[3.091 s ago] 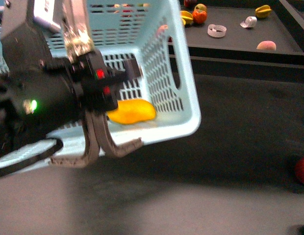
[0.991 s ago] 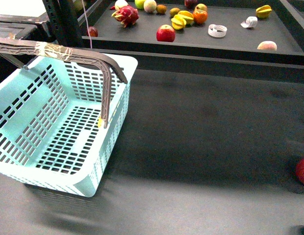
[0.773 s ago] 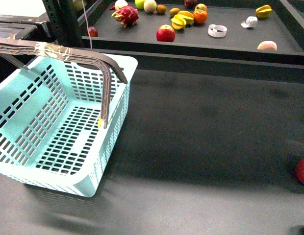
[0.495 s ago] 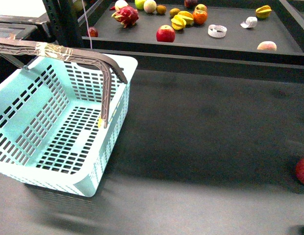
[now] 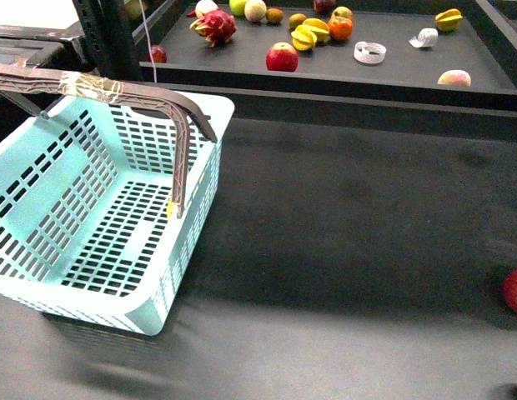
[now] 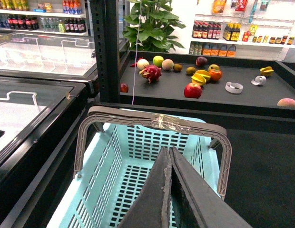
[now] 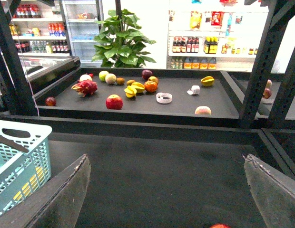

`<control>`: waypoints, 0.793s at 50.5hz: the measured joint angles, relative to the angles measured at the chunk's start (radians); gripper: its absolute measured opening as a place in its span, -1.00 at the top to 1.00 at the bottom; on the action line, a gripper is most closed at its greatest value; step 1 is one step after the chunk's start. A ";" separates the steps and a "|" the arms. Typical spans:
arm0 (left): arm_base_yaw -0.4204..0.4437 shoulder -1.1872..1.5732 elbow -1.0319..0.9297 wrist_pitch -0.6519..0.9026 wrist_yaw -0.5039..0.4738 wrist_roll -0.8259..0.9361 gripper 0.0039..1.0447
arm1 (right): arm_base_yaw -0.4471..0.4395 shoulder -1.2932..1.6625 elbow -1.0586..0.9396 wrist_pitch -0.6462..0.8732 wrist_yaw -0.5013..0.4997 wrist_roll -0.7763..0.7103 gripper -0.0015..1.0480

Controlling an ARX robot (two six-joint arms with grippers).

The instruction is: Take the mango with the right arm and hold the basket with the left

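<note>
- L gripper (image 6: 167, 151): fingers (image 6: 159, 190) pressed shut on each other, nothing between them. It hangs over the open basket (image 6: 138, 142), tips pointing twd the taped handles (image 6: 157, 121), clear of them, no contact.
- R gripper (image 7: 165, 161): fingers (image 7: 71, 190) spread wide, empty, over bare dark table (image 7: 162, 180). Neither arm shows in front view.
- Step in hand, my read: job done, mango in the basket, basket set down, both arms withdrawn and idle.
- Basket (image 5: 158, 321) sits near-left on the table, handles (image 5: 117, 92) up and together. Mango lies inside; from front, only a small yellow bit of it shows at the handle foot.
- Mango: in the basket. R wrist view shows yellow patches (image 7: 16, 195) through the basket's lower slots; that's the fruit. It's well off to the side of R's fingers, not between them.
- Other fruit: red apple (image 5: 515, 290) at table's right edge, near R.
- Far shelf (image 5: 392, 71): dragon fruit (image 5: 213, 25), another red apple (image 5: 282, 57), starfruit (image 5: 311, 32), tape roll (image 5: 368, 52). No clear mango there.
</note>
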 joint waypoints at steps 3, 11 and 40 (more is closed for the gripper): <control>0.000 -0.061 0.000 -0.056 0.000 0.002 0.93 | 0.000 0.000 0.000 0.000 0.000 0.000 -0.84; 0.000 -0.187 0.000 -0.173 0.000 0.003 0.93 | 0.000 0.000 0.000 0.000 0.000 0.000 -0.84; 0.000 -0.457 -0.001 -0.439 0.000 0.005 0.93 | 0.000 0.000 0.000 0.000 0.000 0.000 -0.84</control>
